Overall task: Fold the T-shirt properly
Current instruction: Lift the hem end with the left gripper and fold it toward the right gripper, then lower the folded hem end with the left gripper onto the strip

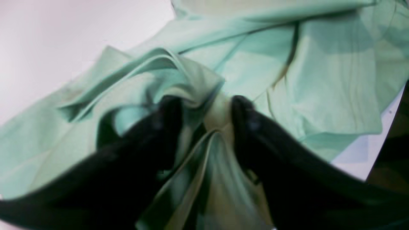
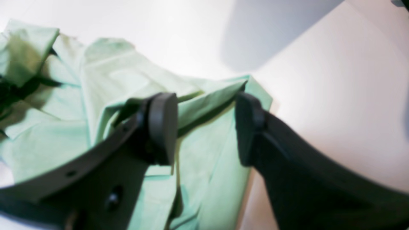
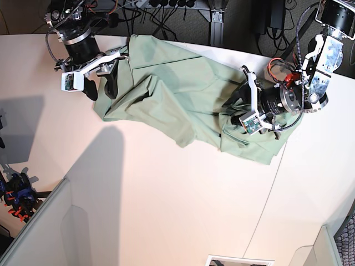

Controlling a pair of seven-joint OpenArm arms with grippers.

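Observation:
The pale mint-green T-shirt (image 3: 172,83) lies crumpled across the far part of the white table (image 3: 155,199). My left gripper (image 3: 236,109) is on the base view's right, over the shirt's bunched right side. In the left wrist view the left gripper (image 1: 207,110) is open around gathered folds of the T-shirt (image 1: 319,80). My right gripper (image 3: 101,87) is at the shirt's left edge. In the right wrist view the right gripper (image 2: 204,127) is open, and a folded edge of the T-shirt (image 2: 111,80) lies between and below its fingers. Collar, buttons and tag do not show.
Cables and stands (image 3: 183,11) run along the table's far edge. A rack of blue and orange clamps (image 3: 16,194) stands off the table's left side. A pale panel (image 3: 50,233) is at the lower left. A seam (image 3: 272,188) crosses the table's right part.

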